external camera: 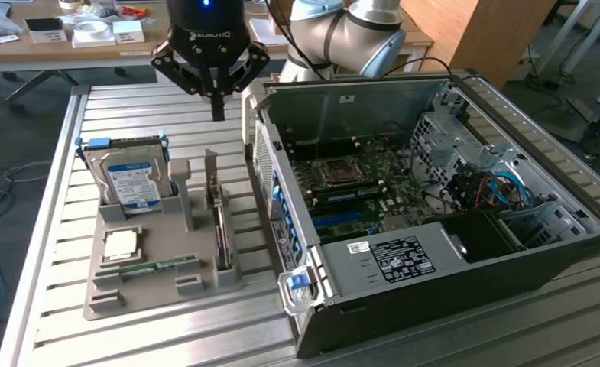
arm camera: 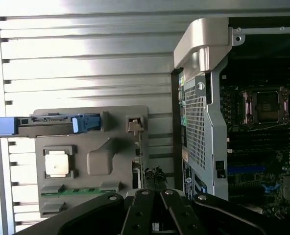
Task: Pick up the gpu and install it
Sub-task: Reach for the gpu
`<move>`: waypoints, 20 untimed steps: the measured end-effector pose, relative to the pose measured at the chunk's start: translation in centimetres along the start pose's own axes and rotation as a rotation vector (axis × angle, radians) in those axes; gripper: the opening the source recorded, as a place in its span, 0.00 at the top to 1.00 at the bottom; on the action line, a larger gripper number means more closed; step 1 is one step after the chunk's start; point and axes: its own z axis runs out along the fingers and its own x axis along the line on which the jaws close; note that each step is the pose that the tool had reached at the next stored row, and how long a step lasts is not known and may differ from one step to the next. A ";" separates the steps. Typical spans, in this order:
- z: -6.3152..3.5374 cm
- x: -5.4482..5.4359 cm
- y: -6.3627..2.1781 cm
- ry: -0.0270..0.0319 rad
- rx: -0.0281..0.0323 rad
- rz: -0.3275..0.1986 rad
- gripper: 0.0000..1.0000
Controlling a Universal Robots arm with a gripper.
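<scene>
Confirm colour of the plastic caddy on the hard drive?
Blue. The caddy on the hard drive shows clearest in the wrist view.

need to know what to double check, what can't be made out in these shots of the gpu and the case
- gpu: stands edge-on in the grey tray in both views, so its face is hidden.
- one end of it: wrist view, covered by the fingers.
- case slots: exterior view, lost among dark board parts; a free one can't be told.

gpu [external camera: 219, 222] lower edge hidden in tray [external camera: 137, 297] slot, hard drive [external camera: 131, 185] label text too small to read, arm [external camera: 351, 30] cut off at exterior view's edge, computer case [arm camera: 196, 132] cropped in wrist view
</scene>
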 end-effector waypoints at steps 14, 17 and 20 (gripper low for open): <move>-0.02 1.3 -0.10 0.0000 -0.0001 0.000 0.89; -0.03 1.3 -0.10 0.0000 0.0000 0.000 0.89; -0.02 1.4 -0.19 0.0002 0.0000 0.000 0.89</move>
